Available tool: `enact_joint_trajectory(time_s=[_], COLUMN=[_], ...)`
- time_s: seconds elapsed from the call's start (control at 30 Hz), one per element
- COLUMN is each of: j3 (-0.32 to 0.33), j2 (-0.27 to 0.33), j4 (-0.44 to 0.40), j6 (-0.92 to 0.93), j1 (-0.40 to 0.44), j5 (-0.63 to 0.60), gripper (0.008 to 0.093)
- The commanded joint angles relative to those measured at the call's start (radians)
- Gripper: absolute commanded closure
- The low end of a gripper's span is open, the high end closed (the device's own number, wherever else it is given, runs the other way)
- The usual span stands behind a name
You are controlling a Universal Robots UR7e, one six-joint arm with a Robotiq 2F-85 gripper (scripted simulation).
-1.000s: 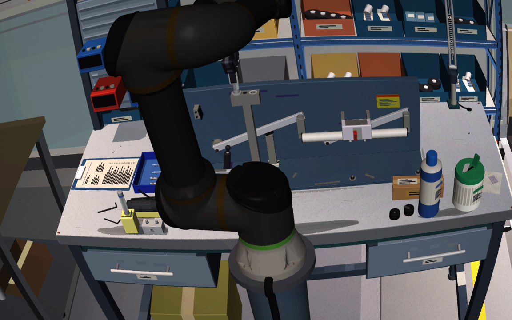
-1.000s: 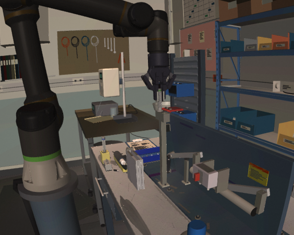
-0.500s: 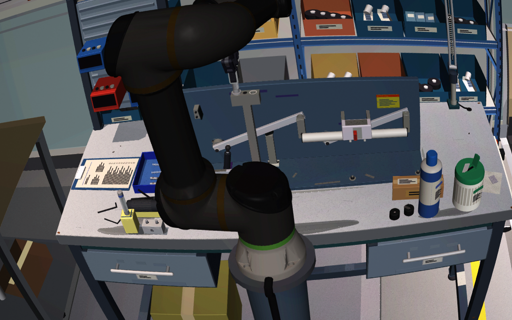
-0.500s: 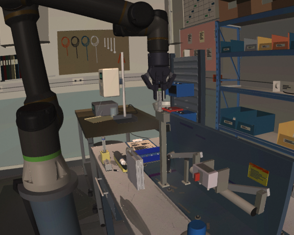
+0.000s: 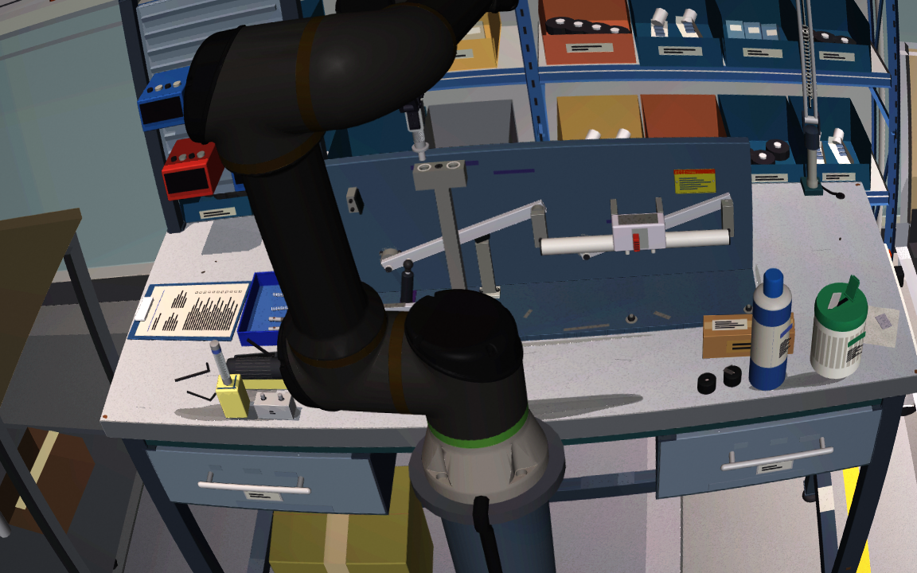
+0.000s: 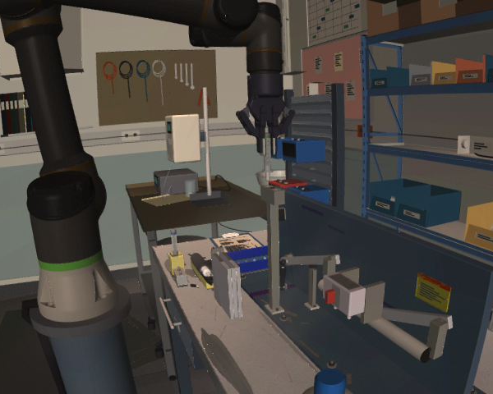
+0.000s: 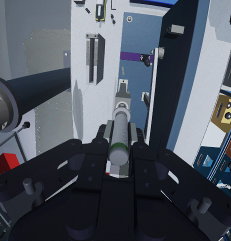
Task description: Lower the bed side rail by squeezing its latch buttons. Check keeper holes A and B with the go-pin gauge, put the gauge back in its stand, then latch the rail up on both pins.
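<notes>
The go-pin gauge (image 7: 119, 136) is a knurled grey cylinder with a green band, and I hold it upright in my closed gripper (image 6: 265, 142). Its tip points down into the leftmost hole of the keeper block (image 5: 438, 173) on top of the tall grey post (image 6: 274, 254). The side rail (image 5: 633, 243) hangs low on its slanted links in front of the blue back panel. Its white latch housing (image 6: 344, 293) carries a red button. The yellow gauge stand (image 5: 232, 396) sits on the bench's near left corner, with another grey pin standing in it.
The blue back panel (image 5: 590, 235) rises right behind the post. A clipboard (image 5: 191, 310) and a blue tray lie on the left of the bench. A blue bottle (image 5: 770, 331) and a wipes canister (image 5: 837, 332) stand on the right. Shelving with bins is behind the bench.
</notes>
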Motion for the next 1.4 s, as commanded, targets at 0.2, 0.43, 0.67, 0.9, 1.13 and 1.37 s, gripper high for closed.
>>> enact_joint_trajectory(time_s=[0.2,0.43,0.67,0.9,1.13,1.37], j3=[-0.051,-0.101,-0.138,-0.155,-0.151,-0.062], j2=[-0.011,-0.017,-0.020,-0.021,-0.021,-0.013], j4=[0.059,0.116,0.156,0.174,0.170,0.073], j6=[0.000,0.000,0.000,0.000,0.000,-0.002], j1=[0.000,0.000,0.000,0.000,0.000,-0.002], j5=[0.000,0.000,0.000,0.000,0.000,0.000], gripper=[0.0934,0.0934,0.0934,0.0934,0.0934,0.0934])
